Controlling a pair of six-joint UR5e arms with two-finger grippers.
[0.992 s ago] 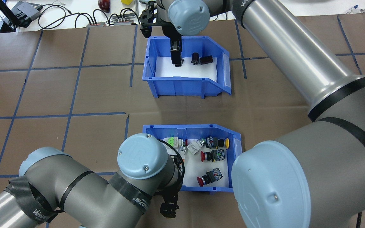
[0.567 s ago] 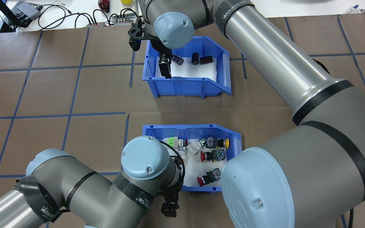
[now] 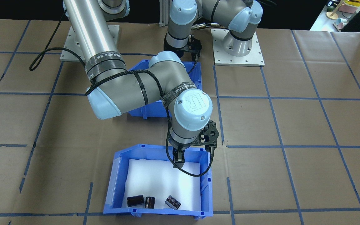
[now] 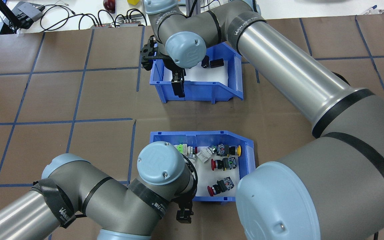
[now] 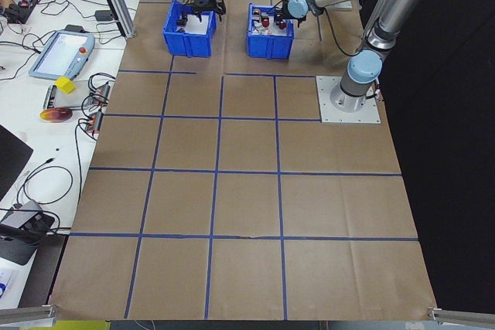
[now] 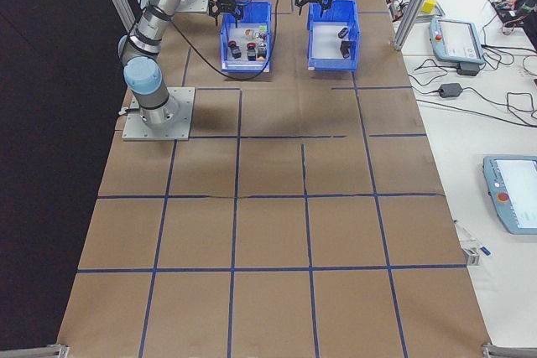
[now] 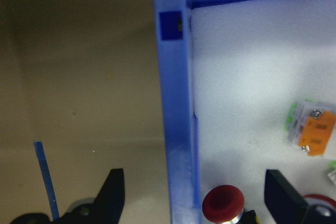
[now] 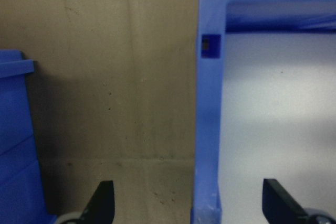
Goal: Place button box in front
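Rigid moulded plastic makes the button box (image 4: 247, 156) a stiff, light load, best taken by its thin upright wall, though the loose push-button switches (image 4: 223, 163) on its white foam liner may slide if it is tipped. It rests on the bench nearest the robot, the capacitor bin (image 4: 235, 80) lying beyond. Left gripper (image 7: 194, 195) fingers are spread wide astride its wall; right gripper (image 8: 189, 203) fingers likewise straddle the other bin's wall.

My exterior feeds bright, evenly lit, sharp. Glare streaks on steel arm tube (image 4: 288, 66). My wrist feeds soft, dim; white foam liner (image 7: 257, 87) washed out.
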